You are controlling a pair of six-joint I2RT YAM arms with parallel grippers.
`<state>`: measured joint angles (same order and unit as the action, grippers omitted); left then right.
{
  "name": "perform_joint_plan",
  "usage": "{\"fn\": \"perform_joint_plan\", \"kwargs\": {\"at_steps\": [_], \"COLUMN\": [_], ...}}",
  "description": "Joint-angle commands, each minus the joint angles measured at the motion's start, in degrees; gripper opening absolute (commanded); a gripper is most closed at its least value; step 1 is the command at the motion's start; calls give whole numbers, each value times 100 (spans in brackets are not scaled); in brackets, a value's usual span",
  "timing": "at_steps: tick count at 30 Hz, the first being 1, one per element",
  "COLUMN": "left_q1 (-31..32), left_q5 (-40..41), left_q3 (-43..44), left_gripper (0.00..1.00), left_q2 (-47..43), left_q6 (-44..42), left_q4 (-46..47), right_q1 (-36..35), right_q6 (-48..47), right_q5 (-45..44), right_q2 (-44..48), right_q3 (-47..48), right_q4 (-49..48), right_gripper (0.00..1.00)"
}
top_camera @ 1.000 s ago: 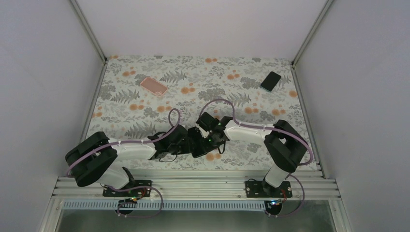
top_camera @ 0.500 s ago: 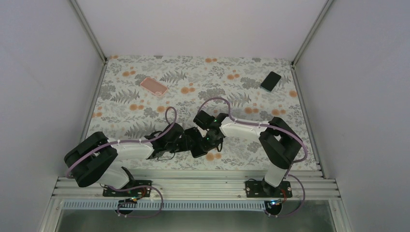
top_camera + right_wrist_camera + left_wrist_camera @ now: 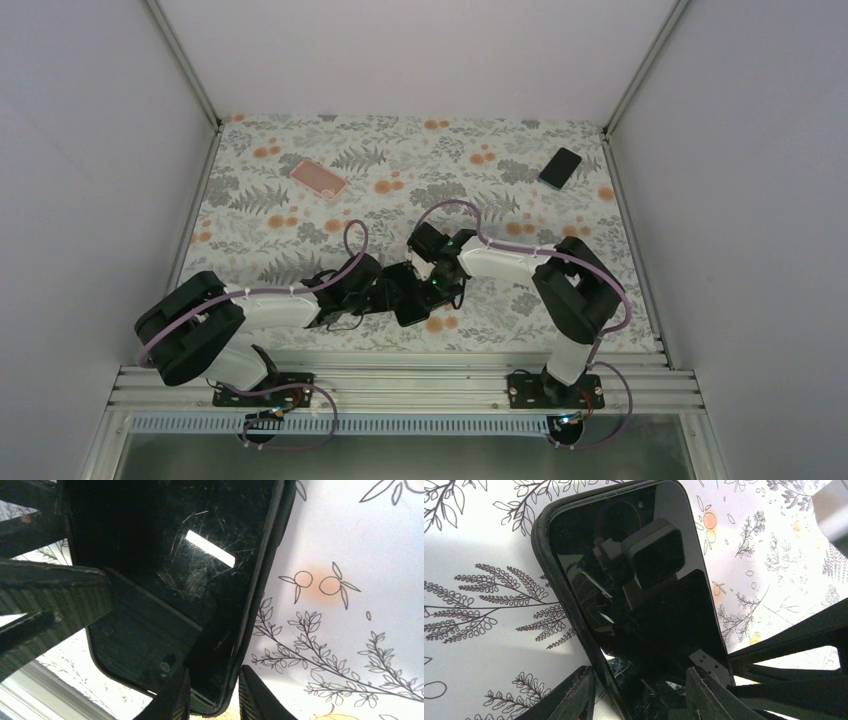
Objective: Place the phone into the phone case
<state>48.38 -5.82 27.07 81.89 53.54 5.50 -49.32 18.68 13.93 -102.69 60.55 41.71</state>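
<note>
phone [image 3: 408, 303] sits at about 6 o'clock on the table [image 3: 260, 215], near the front edge, with your two arms meeting over it. the left arm [image 3: 270, 305] comes in from 9 o'clock and the right arm [image 3: 500, 262] from 2 o'clock. in the left wrist view the phone shows its scratched glass face up, and a black case [image 3: 555, 575] rims its 9 o'clock side. your left jaws straddle the phone's near end. one of the fingers [image 3: 574, 695] is just outside the case rim and the other is over the glass; you cannot tell whether they press on it. your right jaws are part open, astride the phone's long edge, with the rim running down between the fingers [image 3: 172, 702] at 6 o'clock of that view. a pink flat piece [image 3: 318, 178] lies at 11 o'clock on the table and a dark handset [image 3: 560, 167] at 1 o'clock, both well apart from the arms.
</note>
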Motion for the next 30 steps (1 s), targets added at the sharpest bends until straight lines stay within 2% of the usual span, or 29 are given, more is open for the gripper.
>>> {"fn": "perform_joint_plan", "kwargs": {"at_steps": [1, 7, 14, 27, 30], "left_q1": [31, 99, 145, -249, -347], "left_q5": [350, 422, 459, 642, 666], "left_q3": [-152, -62, -71, 31, 148], "left_gripper": [47, 47, 47, 47, 47], "left_q2": [271, 275, 200, 103, 130], "left_q6": [-54, -63, -21, -237, -352], "left_q4": [-1024, -1129, -1170, -1492, -1564], "right_q1": [76, 160, 155, -12, -136], "right_q6": [-110, 16, 20, -59, -5], "right_q5": [-533, -568, -496, 1162, 1459], "right_q2": [-533, -96, -262, 147, 195], "right_q3": [-840, -1018, -1046, -1248, -1225], "right_q4": [-296, -177, -306, -1312, -1497], "right_gripper": [24, 23, 20, 21, 24]}}
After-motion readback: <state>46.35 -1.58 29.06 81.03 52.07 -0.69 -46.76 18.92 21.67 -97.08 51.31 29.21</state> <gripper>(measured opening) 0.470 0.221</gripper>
